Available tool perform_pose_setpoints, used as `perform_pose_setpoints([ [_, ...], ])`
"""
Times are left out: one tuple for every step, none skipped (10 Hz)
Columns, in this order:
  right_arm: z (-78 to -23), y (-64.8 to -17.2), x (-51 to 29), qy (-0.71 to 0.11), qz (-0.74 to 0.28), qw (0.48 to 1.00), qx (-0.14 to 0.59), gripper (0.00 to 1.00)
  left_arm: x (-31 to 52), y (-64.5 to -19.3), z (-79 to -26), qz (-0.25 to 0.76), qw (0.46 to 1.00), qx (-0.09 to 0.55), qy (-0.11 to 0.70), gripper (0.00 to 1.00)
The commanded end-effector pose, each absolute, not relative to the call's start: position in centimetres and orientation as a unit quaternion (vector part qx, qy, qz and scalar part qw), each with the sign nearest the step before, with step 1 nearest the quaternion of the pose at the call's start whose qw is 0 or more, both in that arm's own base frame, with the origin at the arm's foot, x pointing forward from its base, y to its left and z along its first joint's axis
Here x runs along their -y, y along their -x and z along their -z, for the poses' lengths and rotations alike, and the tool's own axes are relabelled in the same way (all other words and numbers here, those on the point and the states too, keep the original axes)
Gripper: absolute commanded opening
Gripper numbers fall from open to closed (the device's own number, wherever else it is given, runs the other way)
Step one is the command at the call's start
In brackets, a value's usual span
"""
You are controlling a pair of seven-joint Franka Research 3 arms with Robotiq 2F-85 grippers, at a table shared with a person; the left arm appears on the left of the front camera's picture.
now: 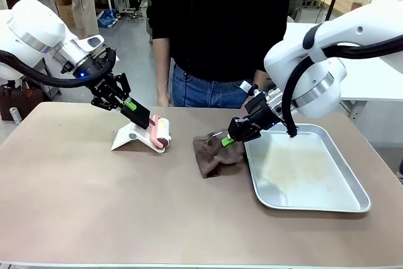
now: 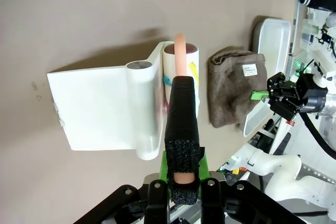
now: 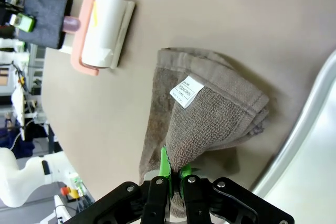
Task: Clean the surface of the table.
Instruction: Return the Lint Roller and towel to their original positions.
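Cloth (image 1: 214,153) is limp in your right end effector (image 1: 228,140); left end effector (image 1: 146,124) clamps the roller's (image 1: 162,131) stiff handle; counter (image 1: 94,206) rigid.

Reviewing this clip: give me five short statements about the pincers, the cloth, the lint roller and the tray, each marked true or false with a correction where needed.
1. The left pincer is shut on the lint roller. True; it grips the pink handle.
2. The right pincer is open above the tray. False; it is shut on the brown cloth.
3. The brown cloth lies inside the tray. False; it sits on the table beside the tray.
4. The lint roller rests at its white stand. True.
5. The person is holding the cloth. False; the person stands at the far side, touching nothing on the table.
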State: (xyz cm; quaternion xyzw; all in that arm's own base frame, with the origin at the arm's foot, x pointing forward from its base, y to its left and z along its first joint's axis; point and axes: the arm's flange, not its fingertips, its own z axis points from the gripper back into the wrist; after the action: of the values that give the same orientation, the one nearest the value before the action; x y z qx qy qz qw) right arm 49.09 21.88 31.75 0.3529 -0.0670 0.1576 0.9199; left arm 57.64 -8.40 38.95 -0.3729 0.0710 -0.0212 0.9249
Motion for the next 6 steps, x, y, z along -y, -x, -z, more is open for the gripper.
perform_pose_setpoints([
  [-32.0, -49.6, -22.4, -0.362, -0.148, 0.918, 0.065, 0.07, 8.1, -57.1, -38.3, 0.016, 0.918, -0.06, 0.392, 0.22],
  [-32.0, -49.6, -22.4, -0.362, -0.148, 0.918, 0.065, 0.07, 7.9, -57.0, -37.9, 0.012, 0.916, -0.061, 0.396, 0.22],
  [-31.9, -49.7, -22.4, -0.362, -0.147, 0.919, 0.063, 0.07, 7.8, -56.9, -37.5, 0.011, 0.916, -0.063, 0.395, 0.22],
  [-31.9, -49.7, -22.5, -0.361, -0.147, 0.919, 0.062, 0.07, 7.5, -56.9, -37.4, 0.01, 0.916, -0.066, 0.395, 0.22],
  [-31.9, -49.7, -22.5, -0.363, -0.146, 0.918, 0.063, 0.07, 7.1, -56.9, -37.4, 0.013, 0.915, -0.066, 0.398, 0.22],
  [-31.8, -49.7, -22.6, -0.363, -0.146, 0.918, 0.063, 0.07, 7.0, -56.9, -37.3, 0.018, 0.914, -0.066, 0.399, 0.22],
])
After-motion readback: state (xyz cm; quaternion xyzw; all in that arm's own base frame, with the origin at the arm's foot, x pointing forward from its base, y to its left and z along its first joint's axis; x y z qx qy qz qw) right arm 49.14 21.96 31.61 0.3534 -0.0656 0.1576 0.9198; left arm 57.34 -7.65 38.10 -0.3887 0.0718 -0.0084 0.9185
